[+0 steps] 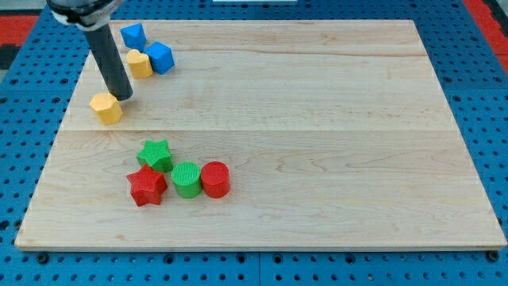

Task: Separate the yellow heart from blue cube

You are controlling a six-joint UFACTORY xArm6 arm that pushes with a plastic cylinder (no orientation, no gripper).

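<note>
Yellow heart (140, 63) lies near the view's top left corner of the wooden board (317, 119), and it touches the blue cube (160, 57) on its right side, so I judge that the separation is not yet done; the whole push is still left. A second blue block (132, 35), with an angular shape I cannot name surely, sits just above the pair, close to the heart. My tip (124, 97) stands lower, just beside the upper right of a yellow block (106, 108) that looks hexagonal, and it is apart from the heart. The arm has no fingers at all, only the dark, smooth rod, so nothing opens or clamps. The board is pale wood with a visible grain and plank lines, lying on a blue perforated plate. All blocks seem matt plastic with fine ridges. Lower down, a green star (155, 154), a red star (147, 186), a green cylinder (186, 179) and a red cylinder (215, 179) stand together in a group, well apart from the task's blocks.
</note>
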